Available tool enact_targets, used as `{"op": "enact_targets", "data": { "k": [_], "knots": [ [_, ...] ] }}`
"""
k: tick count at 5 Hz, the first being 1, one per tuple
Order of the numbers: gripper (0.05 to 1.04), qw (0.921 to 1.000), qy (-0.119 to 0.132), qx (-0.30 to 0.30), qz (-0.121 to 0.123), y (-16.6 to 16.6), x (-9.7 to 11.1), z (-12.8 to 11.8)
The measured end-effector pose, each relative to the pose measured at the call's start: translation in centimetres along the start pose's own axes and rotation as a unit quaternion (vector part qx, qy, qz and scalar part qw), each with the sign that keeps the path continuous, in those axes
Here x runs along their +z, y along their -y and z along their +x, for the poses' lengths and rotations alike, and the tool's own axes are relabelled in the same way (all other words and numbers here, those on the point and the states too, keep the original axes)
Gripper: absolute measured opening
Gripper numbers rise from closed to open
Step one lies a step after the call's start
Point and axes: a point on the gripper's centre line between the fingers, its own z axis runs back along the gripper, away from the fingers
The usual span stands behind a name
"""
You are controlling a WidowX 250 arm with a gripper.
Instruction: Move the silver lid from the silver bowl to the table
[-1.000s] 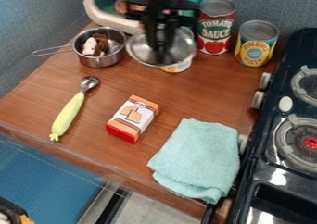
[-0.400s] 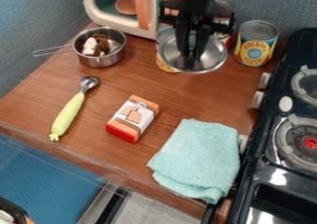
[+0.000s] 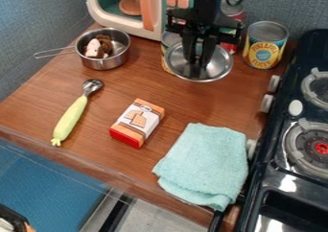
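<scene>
Silver lid (image 3: 221, 71) is over the far part of the wooden table (image 3: 211, 101), right of middle, with the gripper (image 3: 203, 64) clamped on it from above; I can't tell whether its underside touches the wood.

Nearest, a blue surface (image 3: 51, 188) lies below the table's edge at left. A folded teal cloth (image 3: 202, 164) is near right, beside the black stove (image 3: 282, 183). Farther in come the orange-and-white box (image 3: 137, 123) and, left of it, a spoon (image 3: 69, 118) with a green handle. Far left, the silver bowl (image 3: 116, 61) holds brown and pale pieces. Cans (image 3: 264, 49) stand far right, partly hidden behind the gripper. At the back are a toy oven (image 3: 128, 27) and a blue wall (image 3: 38, 15).

Compared with the first frame, gripper and lid have moved right and nearer, showing more of the oven.
</scene>
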Motion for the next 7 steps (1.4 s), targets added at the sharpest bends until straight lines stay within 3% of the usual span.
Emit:
{"op": "enact_targets", "data": {
  "k": [3,7],
  "knots": [
    [0.284,0.9998,0.007,-0.020,-0.003,3.1,-0.8,0.4],
    [0.284,0.9993,-0.012,-0.030,0.016,3.0,-4.0,0.2]
  ]
}}
